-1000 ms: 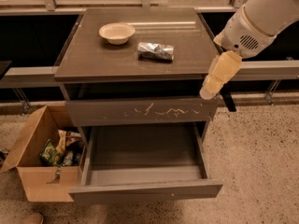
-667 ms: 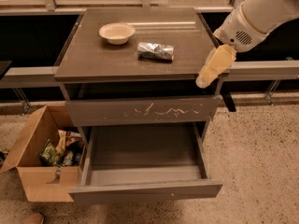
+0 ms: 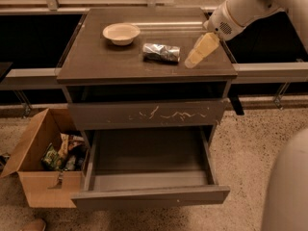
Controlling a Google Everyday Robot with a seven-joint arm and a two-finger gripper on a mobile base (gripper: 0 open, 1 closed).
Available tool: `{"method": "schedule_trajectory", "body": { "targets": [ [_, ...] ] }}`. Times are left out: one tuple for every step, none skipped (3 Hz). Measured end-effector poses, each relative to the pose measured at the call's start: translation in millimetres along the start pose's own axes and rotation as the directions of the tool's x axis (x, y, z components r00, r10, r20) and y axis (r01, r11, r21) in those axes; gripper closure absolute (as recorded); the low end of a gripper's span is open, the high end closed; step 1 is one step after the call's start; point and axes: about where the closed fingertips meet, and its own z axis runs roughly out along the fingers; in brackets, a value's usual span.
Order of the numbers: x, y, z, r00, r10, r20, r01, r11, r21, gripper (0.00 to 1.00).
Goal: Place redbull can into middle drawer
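- Camera view: you're in the reach-to-grasp step. The redbull can [image 3: 161, 52] is not picked up yet.
- The tool [image 3: 191, 60] hangs over the right part of the worktop [image 3: 106, 61], just beside the can's right end and apart from it. I can't tell whether it is open or closed. It carries nothing.
- The can lies on its side near the middle of the worktop, long axis left to right. It is silver and shiny, looks a bit crumpled, and the bowl [image 3: 121, 33] sits near it to the back-left.
- The middle drawer [image 3: 149, 196] is already pulled out below the scratched drawer front [image 3: 159, 114]. Its inside looks bare, so no opening step is needed.
- Next move, my read: shift the tool left over the can, line it up across the can's narrow width, then come down and close.
- Risk: a can on its side may roll toward the back or front if you nudge it off-centre.
- After the grasp you need a lift, then a move forward and down into the drawer.
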Motion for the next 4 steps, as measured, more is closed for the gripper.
{"method": "schedule_trajectory", "body": {
  "targets": [
    [-22, -21, 39, 0.996, 0.015, 0.084, -0.014, 0.9998, -0.017, 0.00],
    [-38, -31, 69, 0.988, 0.037, 0.148, -0.035, 0.9993, -0.016, 0.00],
    [-40, -31, 99, 0.982, 0.076, 0.175, -0.070, 0.9968, -0.040, 0.00],
    [-30, -32, 125, 0.974, 0.138, 0.177, -0.127, 0.9894, -0.070, 0.09]
  ]
}}
